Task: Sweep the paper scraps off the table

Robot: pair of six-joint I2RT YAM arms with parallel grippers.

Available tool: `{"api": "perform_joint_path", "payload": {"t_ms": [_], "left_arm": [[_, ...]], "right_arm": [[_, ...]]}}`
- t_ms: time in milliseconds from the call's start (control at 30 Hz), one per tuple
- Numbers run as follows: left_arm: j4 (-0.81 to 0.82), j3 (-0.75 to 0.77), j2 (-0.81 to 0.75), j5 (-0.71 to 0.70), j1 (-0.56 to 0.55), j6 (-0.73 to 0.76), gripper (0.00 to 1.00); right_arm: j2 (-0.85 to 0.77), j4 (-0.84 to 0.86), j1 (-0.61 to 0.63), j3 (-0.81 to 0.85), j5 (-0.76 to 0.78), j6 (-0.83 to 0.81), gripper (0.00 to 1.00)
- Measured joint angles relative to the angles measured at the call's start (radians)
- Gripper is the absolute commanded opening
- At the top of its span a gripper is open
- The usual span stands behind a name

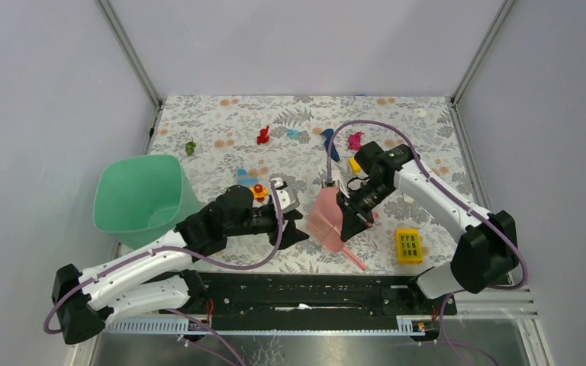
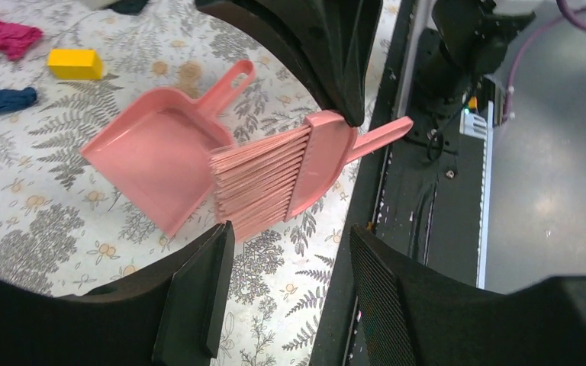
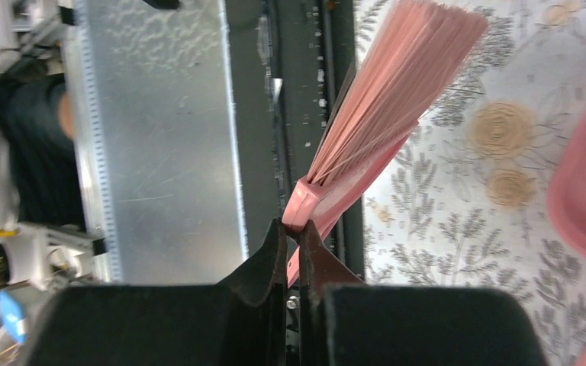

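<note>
The pink brush (image 1: 349,252) is pinched at its head by my shut right gripper (image 1: 355,213), bristles (image 3: 397,91) slanting toward the pink dustpan (image 1: 322,210). The dustpan (image 2: 152,160) lies on the leaf-printed table (image 1: 221,122) with the brush (image 2: 290,168) over its mouth. My left gripper (image 1: 296,230) is open and empty just left of the dustpan; its fingers (image 2: 198,293) frame bare table. Paper scraps lie far back: green (image 1: 190,147), red (image 1: 262,136), teal (image 1: 292,134), navy (image 1: 330,145), magenta (image 1: 355,140). The magenta (image 2: 4,34) and navy (image 2: 0,97) scraps also show in the left wrist view.
A green bin (image 1: 141,194) stands at the left. A yellow holed block (image 1: 408,245) lies front right, and a small yellow block (image 1: 355,165) sits behind the right gripper. Small blue and orange items (image 1: 248,183) lie near the left arm. The black rail (image 1: 313,293) runs along the near edge.
</note>
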Motion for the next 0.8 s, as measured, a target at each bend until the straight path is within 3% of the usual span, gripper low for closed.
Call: {"api": "perform_joint_path", "payload": {"t_ms": [267,600,800], "left_arm": [[0.035,0.002,0.132,0.107,-0.014,0.121,0.62],[0.056,0.082,0.288,0.166,-0.092,0.179,0.59],[0.037,0.101,0.28,0.156,-0.128,0.204,0.62]], "right_arm": [[0.106,-0.21,0.0,0.087,-0.112,-0.146,0.0],[0.155,-0.274,0.0,0.09,-0.128,-0.201,0.0],[0.16,-0.286,0.0,0.09,-0.12,-0.206,0.0]]}}
